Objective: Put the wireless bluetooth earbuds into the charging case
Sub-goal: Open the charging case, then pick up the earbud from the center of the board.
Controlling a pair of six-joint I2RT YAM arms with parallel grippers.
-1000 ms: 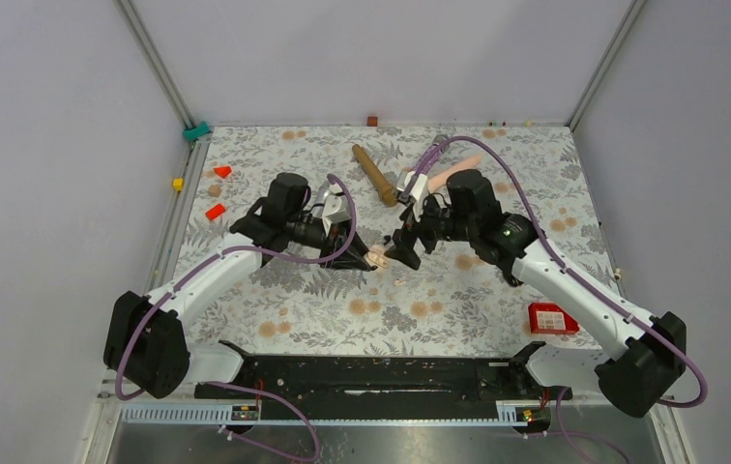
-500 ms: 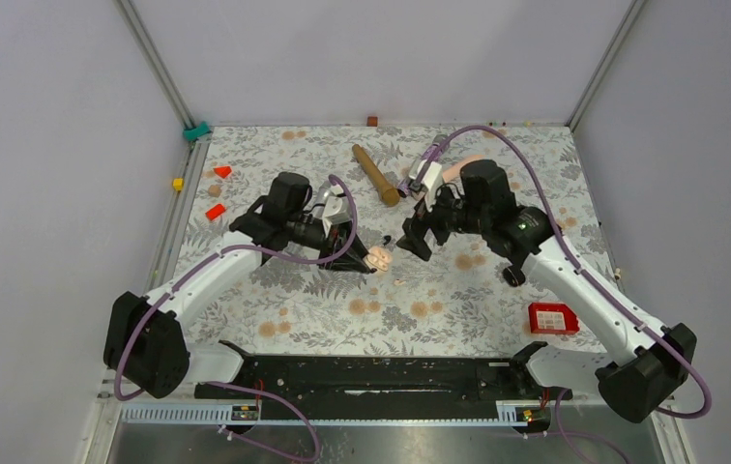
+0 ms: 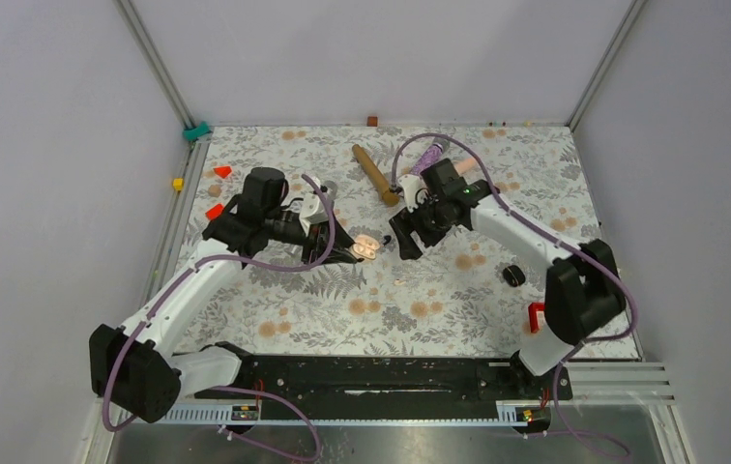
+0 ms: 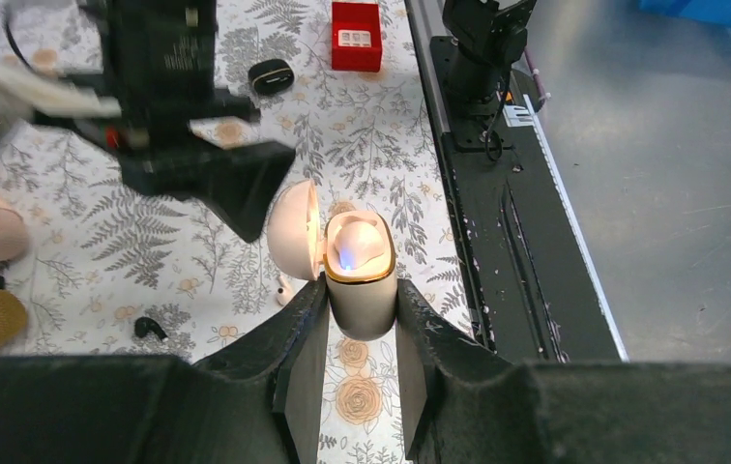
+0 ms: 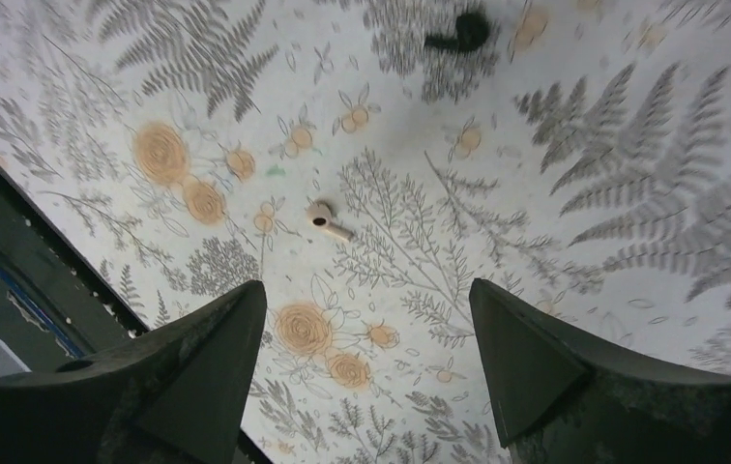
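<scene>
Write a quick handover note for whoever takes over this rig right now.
Left gripper: shut on the charging case, lid open.
Right gripper: open, empty, over a pale earbud lying loose on the table; a small black piece lies beyond it.
Done: one bud looks seated in the case.
Left: grasp the pale earbud and seat it.
</scene>
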